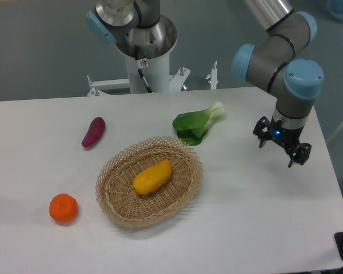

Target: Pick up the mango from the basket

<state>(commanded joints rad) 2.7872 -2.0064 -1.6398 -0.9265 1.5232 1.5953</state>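
The mango (152,176) is a smooth yellow-orange oval lying in the middle of the wicker basket (115,197), which sits on the white table at centre front. My gripper (279,154) hangs above the table at the right, far to the right of the basket. Its two dark fingers are spread apart and hold nothing.
A round orange tangerine-like fruit (63,208) lies left of the basket. A purple sweet potato (94,132) lies at the back left. A green bok choy (199,125) lies just behind the basket's right side. The robot base (143,43) stands at the table's back edge.
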